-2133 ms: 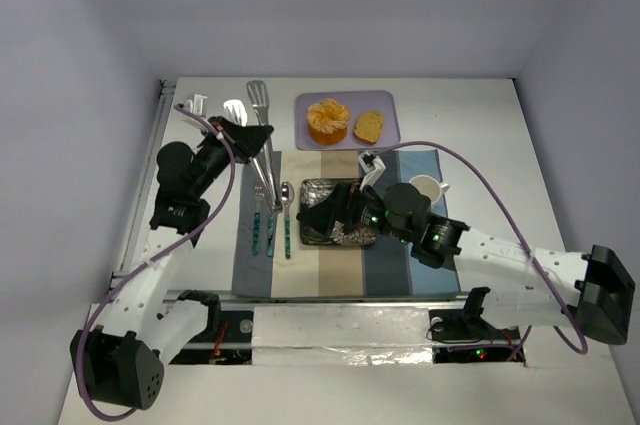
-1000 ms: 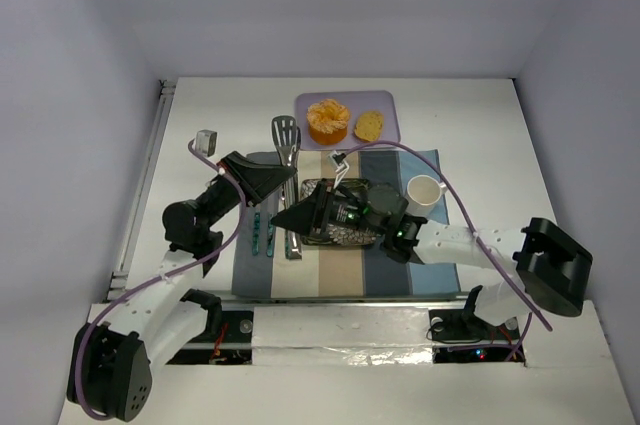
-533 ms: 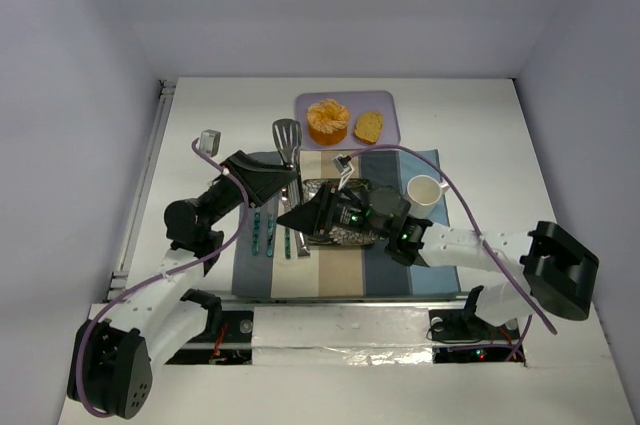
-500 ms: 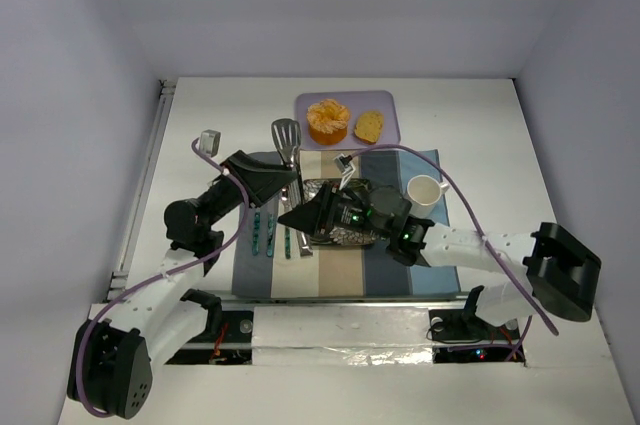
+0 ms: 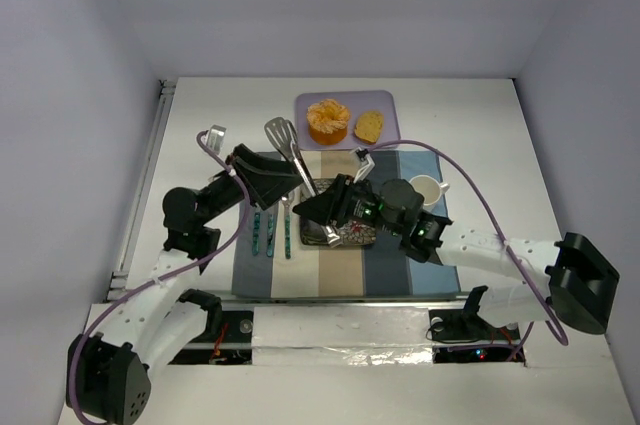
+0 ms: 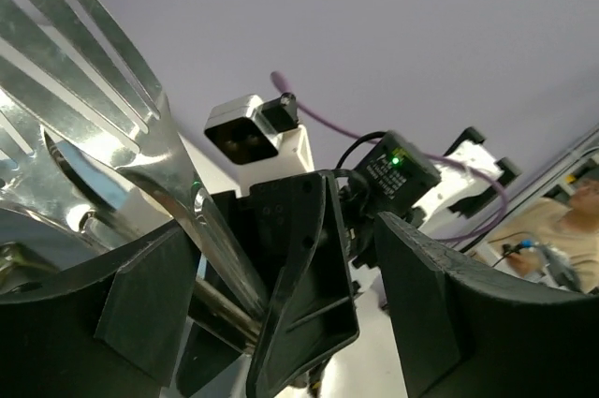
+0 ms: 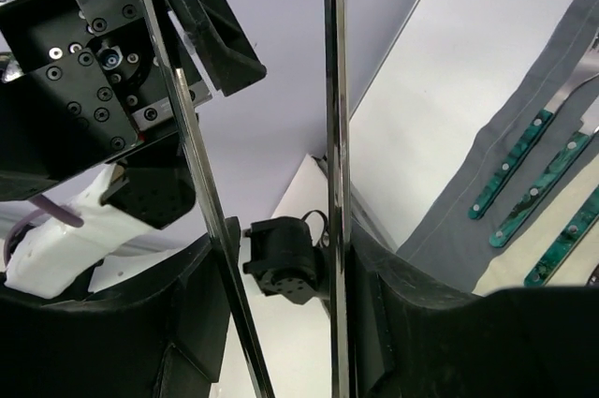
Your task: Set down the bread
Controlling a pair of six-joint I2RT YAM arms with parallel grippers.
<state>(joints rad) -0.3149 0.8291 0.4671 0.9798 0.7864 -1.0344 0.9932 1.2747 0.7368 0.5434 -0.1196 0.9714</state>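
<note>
The bread (image 5: pixel 369 126), a small golden slice, lies on the lavender tray (image 5: pixel 391 105) at the back, next to a round cake or bun. Neither gripper is near it. Metal tongs (image 5: pixel 281 133) with slotted ends slant over the placemat. My right gripper (image 5: pixel 322 211) is shut on the tongs' two arms (image 7: pixel 332 136), one arm against each of its fingers (image 7: pixel 384 314). My left gripper (image 5: pixel 283 183) stands wide open around the tongs (image 6: pixel 112 108) and the right gripper's finger, holding nothing.
A striped placemat (image 5: pixel 345 270) carries a dark patterned plate (image 5: pixel 357 235), a white cup (image 5: pixel 425 189) and green-handled cutlery (image 5: pixel 270 232). The two arms cross close together over the mat's left half.
My left gripper has opened and let go of the tongs. The right gripper has closed on them, and the tongs' head has swung slightly left.
</note>
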